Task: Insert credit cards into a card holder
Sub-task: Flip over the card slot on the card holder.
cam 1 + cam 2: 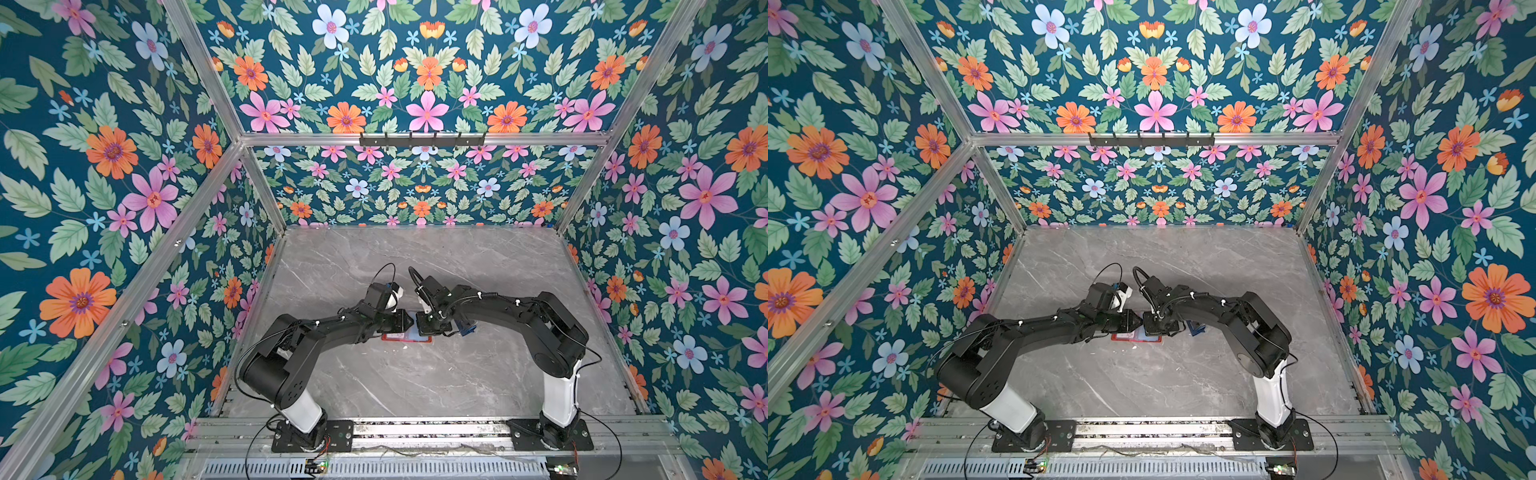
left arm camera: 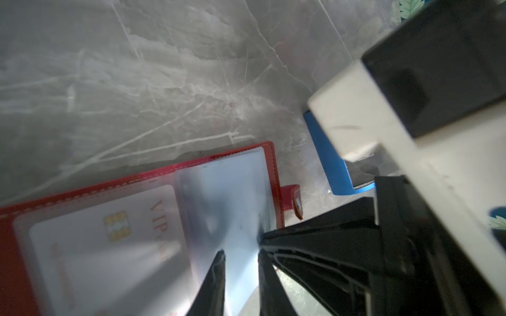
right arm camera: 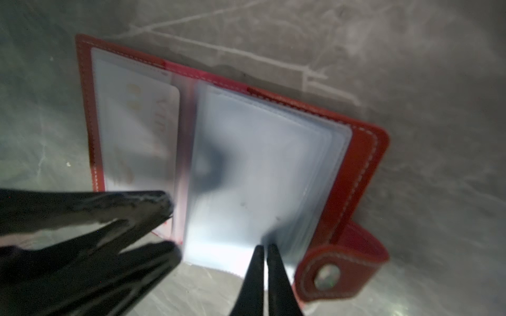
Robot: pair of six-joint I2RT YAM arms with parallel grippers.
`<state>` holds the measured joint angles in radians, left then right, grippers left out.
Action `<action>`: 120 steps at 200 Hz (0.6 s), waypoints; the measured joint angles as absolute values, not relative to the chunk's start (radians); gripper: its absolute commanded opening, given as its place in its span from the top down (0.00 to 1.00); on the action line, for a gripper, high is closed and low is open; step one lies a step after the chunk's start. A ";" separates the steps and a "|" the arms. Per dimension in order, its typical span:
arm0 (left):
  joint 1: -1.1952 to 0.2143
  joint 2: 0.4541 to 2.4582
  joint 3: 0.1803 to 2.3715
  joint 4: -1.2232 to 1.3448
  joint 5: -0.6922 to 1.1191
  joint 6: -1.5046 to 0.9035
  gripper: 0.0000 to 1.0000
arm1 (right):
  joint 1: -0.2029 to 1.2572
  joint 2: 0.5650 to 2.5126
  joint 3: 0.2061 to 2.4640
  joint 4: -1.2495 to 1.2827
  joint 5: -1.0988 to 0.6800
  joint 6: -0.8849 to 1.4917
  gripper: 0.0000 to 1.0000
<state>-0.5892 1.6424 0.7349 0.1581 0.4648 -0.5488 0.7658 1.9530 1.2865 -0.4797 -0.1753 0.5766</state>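
Left gripper point(image 2: 241, 250): its two black fingers stand apart with nothing clamped between them. The tips hang over the open edge of the clear sleeves point(image 2: 232, 191), near the middle fold of the holder point(image 2: 271, 164). The blur hides whether they touch the plastic.

Right gripper point(image 3: 265, 247): its fingers are pressed together, with only a sliver of light between them. The tips sit at the edge of the sleeve stack, close to the tab point(image 3: 342, 268). Whether they pinch a leaf of plastic cannot be told.

The holder is a red booklet with white stitching. It lies open and flat on the grey marble table point(image 1: 415, 382), with its tab sticking out from one cover.

A pale card point(image 2: 95, 246) with a gold chip and the letters "VIP" sits inside the sleeve on the page away from the tab. The page nearer the tab looks pale blue through the plastic. It is too blurred to tell whether a card is in it.

In both top views the holder sits about mid-table, and the two grippers meet above it. The left arm reaches in from 8 o'clock and the right arm from 4 o'clock.

A blue tray point(image 1: 467, 328) stands just beside the holder at its 3 o'clock, partly under the right arm.
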 measured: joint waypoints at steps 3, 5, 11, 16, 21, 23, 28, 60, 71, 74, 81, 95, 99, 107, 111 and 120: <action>-0.590 1.645 0.736 0.159 0.466 -0.549 0.78 | 0.766 1.953 1.287 -0.480 -0.175 0.577 0.91; -0.590 1.647 0.738 0.159 0.466 -0.549 0.78 | 0.766 1.953 1.287 -0.480 -0.175 0.577 0.91; -0.593 1.654 0.740 0.161 0.468 -0.549 0.79 | 0.766 1.953 1.287 -0.480 -0.175 0.577 0.91; -0.595 1.658 0.743 0.162 0.468 -0.549 0.79 | 0.766 1.953 1.287 -0.480 -0.175 0.577 0.91; -0.596 1.663 0.745 0.163 0.468 -0.549 0.79 | 0.766 1.953 1.287 -0.480 -0.175 0.577 0.91; -0.596 1.664 0.746 0.163 0.468 -0.549 0.79 | 0.766 1.953 1.287 -0.480 -0.175 0.577 0.91; -0.597 1.668 0.749 0.163 0.468 -0.549 0.79 | 0.766 1.953 1.287 -0.480 -0.175 0.577 0.91; -0.600 1.686 0.752 0.163 0.465 -0.551 0.79 | 0.766 1.953 1.287 -0.480 -0.174 0.577 0.92; -0.600 1.686 0.752 0.163 0.460 -0.551 0.79 | 0.766 1.953 1.287 -0.480 -0.174 0.577 0.92; -0.600 1.686 0.752 0.164 0.457 -0.551 0.79 | 0.766 1.953 1.287 -0.480 -0.174 0.577 0.92; -0.600 1.684 0.752 0.163 0.450 -0.551 0.78 | 0.766 1.953 1.287 -0.480 -0.174 0.577 0.92; -0.600 1.677 0.752 0.161 0.439 -0.551 0.77 | 0.766 1.953 1.287 -0.480 -0.173 0.577 0.92; -0.600 1.674 0.750 0.161 0.435 -0.551 0.76 | 0.766 1.953 1.287 -0.480 -0.173 0.577 0.92; -0.600 1.664 0.748 0.159 0.426 -0.551 0.75 | 0.766 1.953 1.287 -0.480 -0.173 0.577 0.92; -0.600 1.661 0.747 0.160 0.422 -0.551 0.75 | 0.766 1.953 1.287 -0.480 -0.173 0.577 0.92; -0.600 1.655 0.745 0.159 0.415 -0.551 0.74 | 0.766 1.954 1.287 -0.480 -0.173 0.577 0.92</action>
<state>-0.6003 1.6550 0.7452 0.1593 0.4152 -0.5510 0.7658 1.9541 1.2865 -0.4797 -0.1730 0.5766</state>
